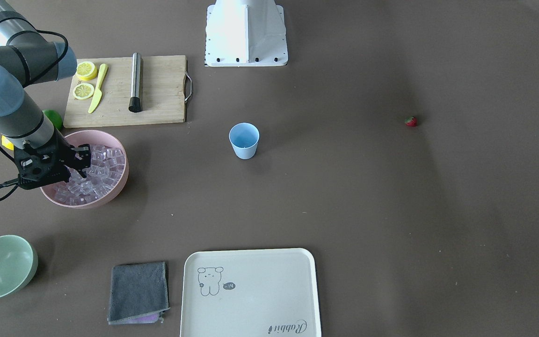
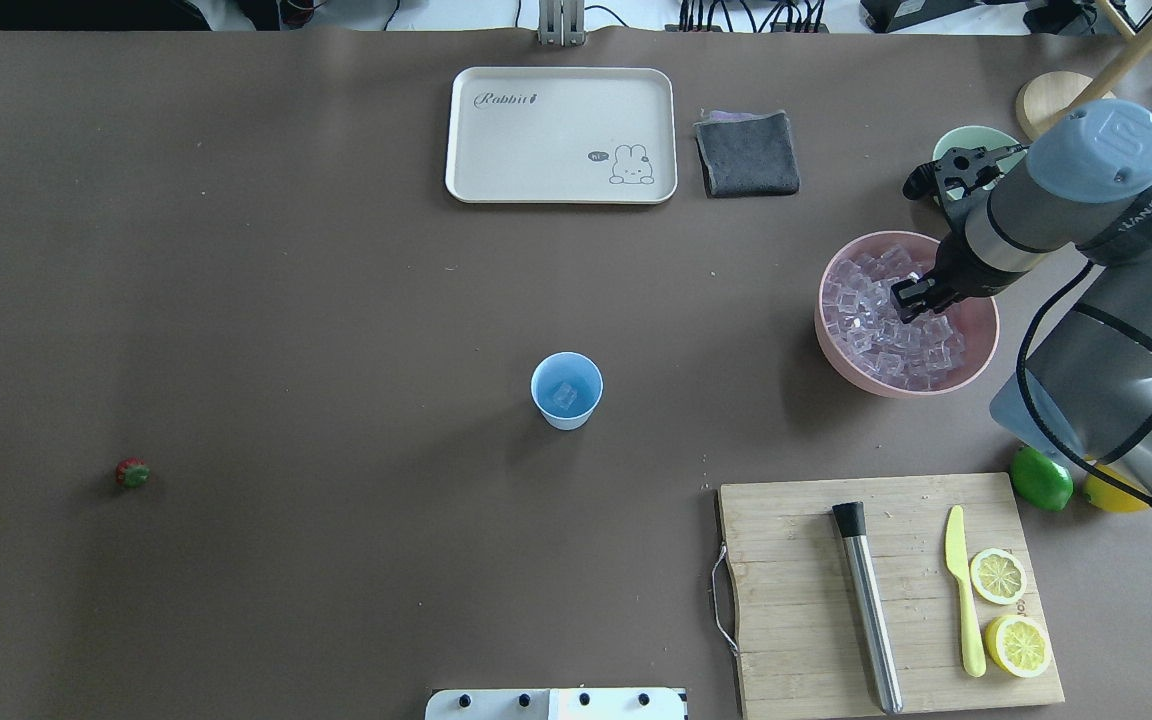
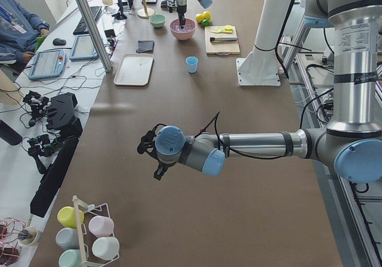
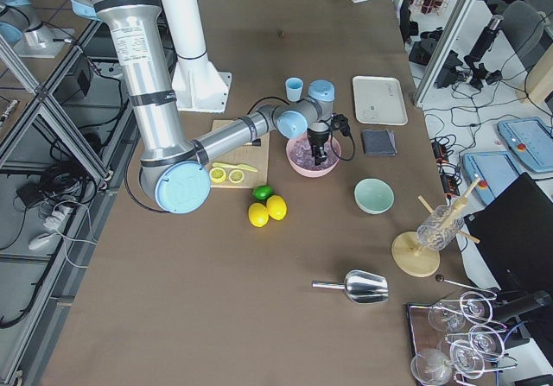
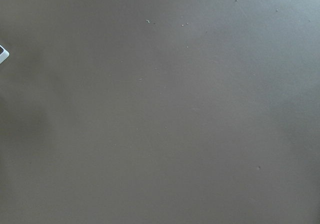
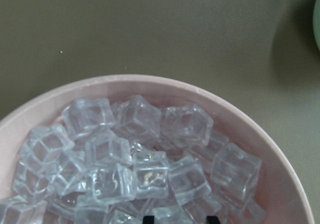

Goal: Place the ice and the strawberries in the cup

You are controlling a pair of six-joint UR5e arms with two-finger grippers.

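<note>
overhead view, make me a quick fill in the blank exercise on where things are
The right gripper is down in the ____ bowl of ice.
The cup holds one ____ cube.
The strawberry lies far from the cup, on the overhead view's ____ side.
The ____ knife lies on the cutting board beside the lemon halves.
Missing words: pink; ice; left; yellow.

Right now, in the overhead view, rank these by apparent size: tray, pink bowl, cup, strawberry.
Largest to smallest:
1. tray, though it lies farthest from the camera
2. pink bowl
3. cup
4. strawberry
</note>
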